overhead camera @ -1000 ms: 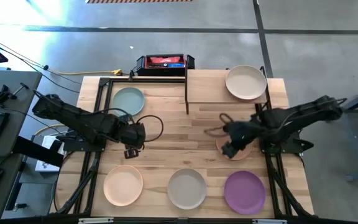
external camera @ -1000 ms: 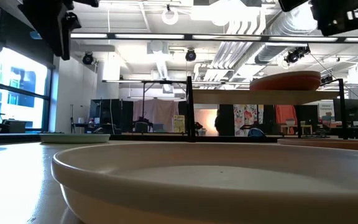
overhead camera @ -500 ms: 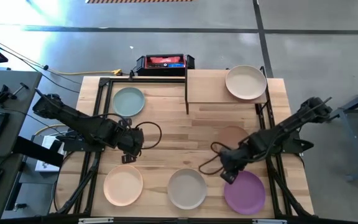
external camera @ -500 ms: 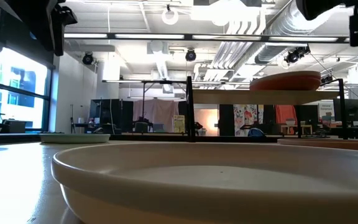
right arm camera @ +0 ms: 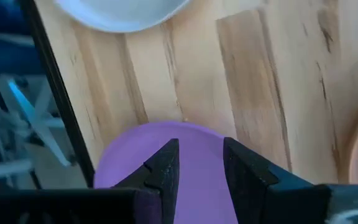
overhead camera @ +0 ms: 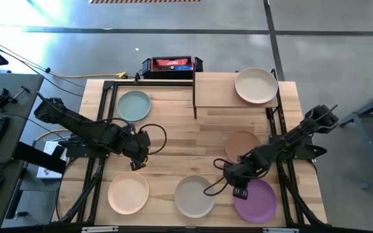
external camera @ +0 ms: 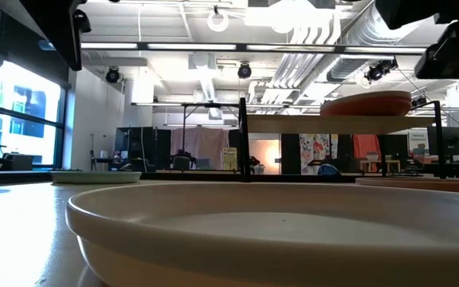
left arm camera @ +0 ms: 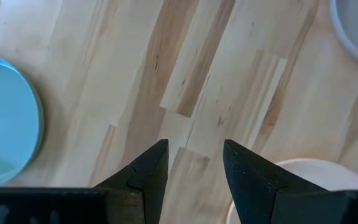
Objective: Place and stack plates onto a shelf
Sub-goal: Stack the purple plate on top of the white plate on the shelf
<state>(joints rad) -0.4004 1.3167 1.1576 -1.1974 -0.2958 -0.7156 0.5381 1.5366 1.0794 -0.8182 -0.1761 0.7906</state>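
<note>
Purple plate [overhead camera: 256, 199]: front right of the table, flat, not yet gripped.
Right gripper [overhead camera: 238, 188]: at its rim, fingers parted, empty.
Left gripper [overhead camera: 135, 162]: waiting mid-table, spread, empty.
Shelf [overhead camera: 232, 90]: far right (cream plate [overhead camera: 256, 85] already there).
Advice: straddle the rim squarely before closing.

Pale grey plate [external camera: 237, 231] fills the foreground.
Beyond it, the shelf [external camera: 325, 124] carries a cream plate [external camera: 366, 104].

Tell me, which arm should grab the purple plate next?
Probably the right. Its claw hangs open right at the purple plate's edge, while the left claw sits across the table, above bare wood.
</note>
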